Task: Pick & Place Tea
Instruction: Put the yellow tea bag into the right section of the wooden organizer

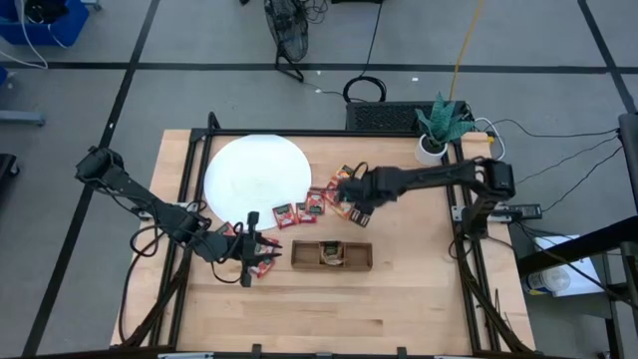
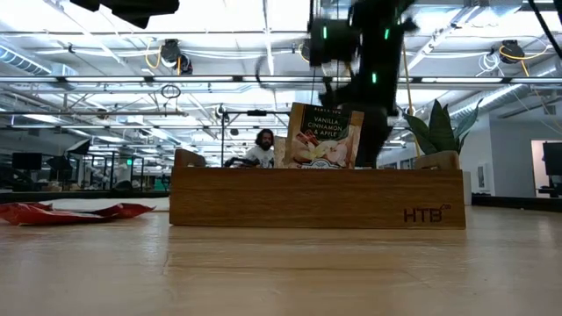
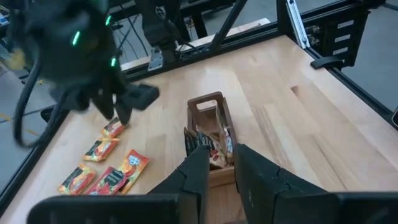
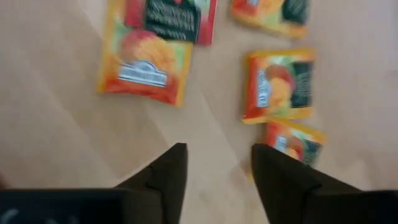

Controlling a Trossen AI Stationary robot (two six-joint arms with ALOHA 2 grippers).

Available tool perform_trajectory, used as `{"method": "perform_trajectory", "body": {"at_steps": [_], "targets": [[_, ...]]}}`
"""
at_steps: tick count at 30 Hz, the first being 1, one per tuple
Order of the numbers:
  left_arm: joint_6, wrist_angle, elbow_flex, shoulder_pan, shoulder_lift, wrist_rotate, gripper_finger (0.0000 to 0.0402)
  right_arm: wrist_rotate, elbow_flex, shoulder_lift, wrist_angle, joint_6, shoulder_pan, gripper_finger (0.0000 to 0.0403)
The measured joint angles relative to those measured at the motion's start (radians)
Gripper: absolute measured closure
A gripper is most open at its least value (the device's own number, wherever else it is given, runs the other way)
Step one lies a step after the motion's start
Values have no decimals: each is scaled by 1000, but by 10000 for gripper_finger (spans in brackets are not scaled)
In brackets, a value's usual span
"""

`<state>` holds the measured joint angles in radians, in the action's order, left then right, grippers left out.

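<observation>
Several small red and orange-yellow tea sachets (image 1: 317, 205) lie flat on the table beside a white disc (image 1: 254, 175). My right gripper (image 1: 349, 195) hovers open above them. In its wrist view the sachets (image 4: 277, 84) lie just beyond the fingers (image 4: 214, 165). My left gripper (image 1: 249, 251) is open near the table's near-left, by two red sachets (image 1: 261, 263), and points along the brown wooden tray (image 1: 331, 255). A pale sachet (image 2: 323, 136) stands upright in the tray (image 3: 208, 115), leaning on its wall.
A potted plant (image 1: 439, 125) and a black box stand at the table's far right. Red sachets (image 2: 70, 211) lie flat left of the tray in the low view. Bare wood lies along the near edge and at the right. A person shows far back in the room.
</observation>
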<state>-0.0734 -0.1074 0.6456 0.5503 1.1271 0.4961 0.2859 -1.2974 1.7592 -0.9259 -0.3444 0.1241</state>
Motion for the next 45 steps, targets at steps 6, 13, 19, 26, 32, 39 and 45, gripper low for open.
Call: {"method": "perform_trajectory", "body": {"at_steps": [6, 13, 19, 26, 32, 39, 45], "targets": [[0, -1, 0, 0, 0, 0, 321, -28, 127, 1, 59, 27, 165, 165], [-1, -1, 0, 0, 0, 0, 321, -136, 231, -1, 199, 42, 237, 156], [-1, -1, 0, 0, 0, 0, 321, -157, 292, -7, 284, 28, 244, 178], [-1, -1, 0, 0, 0, -2, 321, -161, 346, -5, 274, -27, 239, 304], [-1, -1, 0, 0, 0, -1, 321, -109, 355, -40, 283, -14, 163, 389], [0, 0, 0, 0, 0, -1, 321, 12, 309, -268, 280, -112, -74, 397], [0, -1, 0, 0, 0, -1, 321, 222, 396, -436, 635, -115, -372, 398]]}}
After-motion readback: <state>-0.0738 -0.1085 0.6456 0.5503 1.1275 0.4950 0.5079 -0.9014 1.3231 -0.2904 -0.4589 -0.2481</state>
